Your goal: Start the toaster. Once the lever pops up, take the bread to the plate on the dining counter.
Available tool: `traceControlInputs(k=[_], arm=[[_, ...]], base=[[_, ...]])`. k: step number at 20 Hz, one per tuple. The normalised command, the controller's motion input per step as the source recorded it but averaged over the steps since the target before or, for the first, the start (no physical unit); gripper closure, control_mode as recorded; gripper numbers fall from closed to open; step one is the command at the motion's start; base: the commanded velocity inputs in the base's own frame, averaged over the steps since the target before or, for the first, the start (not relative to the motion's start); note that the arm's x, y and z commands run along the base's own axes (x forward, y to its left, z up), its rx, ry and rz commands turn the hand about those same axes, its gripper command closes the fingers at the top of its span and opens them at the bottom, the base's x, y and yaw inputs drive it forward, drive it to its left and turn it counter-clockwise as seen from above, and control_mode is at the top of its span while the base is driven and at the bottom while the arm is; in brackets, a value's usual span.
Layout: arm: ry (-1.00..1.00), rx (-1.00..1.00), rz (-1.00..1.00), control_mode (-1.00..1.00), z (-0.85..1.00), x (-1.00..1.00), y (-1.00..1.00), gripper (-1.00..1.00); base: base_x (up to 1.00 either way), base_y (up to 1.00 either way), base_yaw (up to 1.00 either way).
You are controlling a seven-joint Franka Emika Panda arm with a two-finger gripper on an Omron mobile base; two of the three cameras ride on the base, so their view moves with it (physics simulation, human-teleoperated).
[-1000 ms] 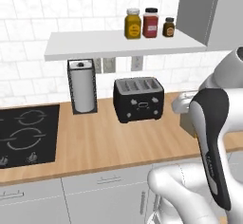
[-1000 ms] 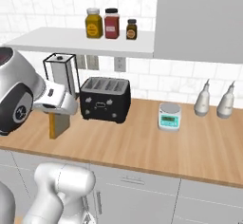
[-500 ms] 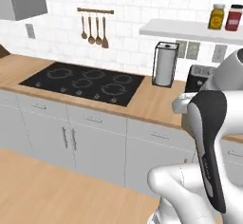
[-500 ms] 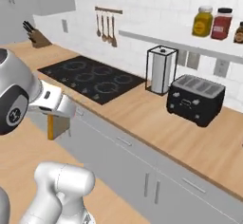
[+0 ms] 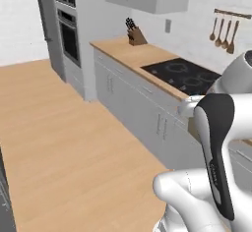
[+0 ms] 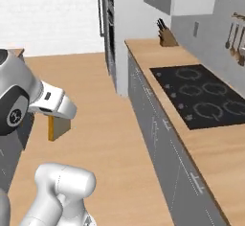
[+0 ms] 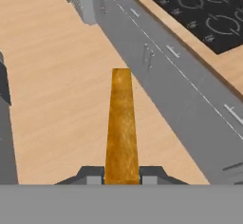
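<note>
Pincer (image 7: 121,175) pinches the squarish tan slice of bread with golden-brown crust (image 7: 121,128), which juts edge-on straight ahead of it. Toasting judged done; carry under way. Delivery to the plate remains.

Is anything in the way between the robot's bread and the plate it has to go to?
Can't tell: the plate and dining counter aren't in these pictures. The gripper is shut on the bread, carrying it over open wood floor. The cabinets with the cooktop run along one side, apart from the bread.
</note>
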Motion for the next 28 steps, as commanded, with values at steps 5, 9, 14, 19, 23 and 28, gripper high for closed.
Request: traceControlInputs(k=[5, 9, 14, 19, 23, 28], arm=[[0.00, 0.00, 0.00, 1.00, 0.00, 0.00, 0.00, 1.00], [0.00, 0.00, 0.00, 1.00, 0.00, 0.00, 0.00, 1.00], [0.00, 0.00, 0.00, 1.00, 0.00, 0.00, 0.00, 1.00], [0.00, 0.00, 0.00, 1.00, 0.00, 0.00, 0.00, 1.00], [0.00, 0.00, 0.00, 1.00, 0.00, 0.00, 0.00, 1.00], [0.00, 0.00, 0.00, 1.00, 0.00, 0.00, 0.00, 1.00]], base=[[-0.07, 0.00, 1.00], [-0.04, 0.00, 1.00], [-0.13, 0.00, 1.00], [-0.27, 0.01, 1.00], [-0.48, 0.32, 0.98], [-0.60, 0.83, 0.73]])
